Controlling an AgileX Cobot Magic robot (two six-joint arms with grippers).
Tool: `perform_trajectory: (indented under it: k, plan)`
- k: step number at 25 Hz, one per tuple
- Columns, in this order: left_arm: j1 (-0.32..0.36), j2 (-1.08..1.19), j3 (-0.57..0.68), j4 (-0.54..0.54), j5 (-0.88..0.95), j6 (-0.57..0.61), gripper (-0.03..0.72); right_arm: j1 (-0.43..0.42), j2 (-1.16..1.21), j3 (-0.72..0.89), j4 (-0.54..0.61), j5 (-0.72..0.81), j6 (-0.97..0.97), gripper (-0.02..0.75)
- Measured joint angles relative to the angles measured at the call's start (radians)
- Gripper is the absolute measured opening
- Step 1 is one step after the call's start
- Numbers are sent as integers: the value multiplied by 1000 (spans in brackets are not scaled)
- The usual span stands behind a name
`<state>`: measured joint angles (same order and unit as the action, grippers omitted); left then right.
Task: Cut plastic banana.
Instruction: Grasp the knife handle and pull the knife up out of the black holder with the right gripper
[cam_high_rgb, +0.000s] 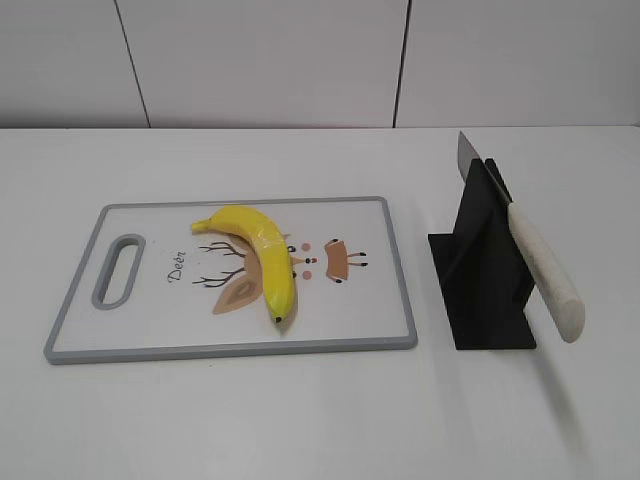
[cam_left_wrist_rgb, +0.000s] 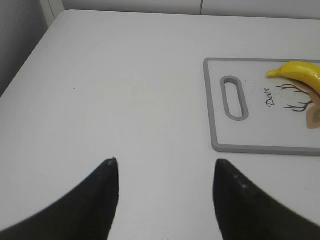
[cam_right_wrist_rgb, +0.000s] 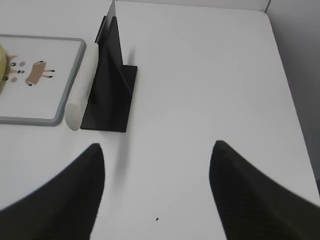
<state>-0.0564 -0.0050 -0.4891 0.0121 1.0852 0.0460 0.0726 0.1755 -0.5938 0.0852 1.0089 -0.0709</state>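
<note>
Taking the cutting board (cam_high_rgb: 390, 300) as the landmark, the left tool (cam_left_wrist_rgb: 165, 175) hangs over bare table (cam_left_wrist_rgb: 125, 100) off the board's handle end, its two dark fingers spread wide with nothing between them. From there the board lies ahead and to the right, with the handle slot (cam_left_wrist_rgb: 235, 97) on the near end. The plastic banana (cam_high_rgb: 262, 255) rests on the board's middle, over the printed deer picture, with its stem toward the board's far left and its dark tip toward the near edge; its long axis therefore runs mostly front to back, bowed. Just beside the board's right edge, but not touching it, stands a black knife stand (cam_high_rgb: 480, 270) with the knife (cam_high_rgb: 540, 265) leaning in it, blade up and pale handle slanting down toward the front. Rightmost, the right tool (cam_right_wrist_rgb: 157, 170) hovers over the table short of the stand, fingers also wide apart and empty. The knife handle lies ahead and to its left, so the right arm looks the nearer one to draw the knife, while the left arm is nearer the banana's stem end for steadying; neither step has begun.
</note>
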Motion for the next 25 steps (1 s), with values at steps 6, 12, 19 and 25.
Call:
perform_trajectory:
  k: [6,12,19,25]
  plan:
    - [0,0,0,0,0,0,560,0,278,-131,34,34,8,483]
    - [0,0,0,0,0,0,560,0,522,-220,103,41,12,482]
    - [0,0,0,0,0,0,560,15,780,-293,160,48,-4,481]
    - [0,0,0,0,0,0,560,129,999,-365,173,46,-5,476]
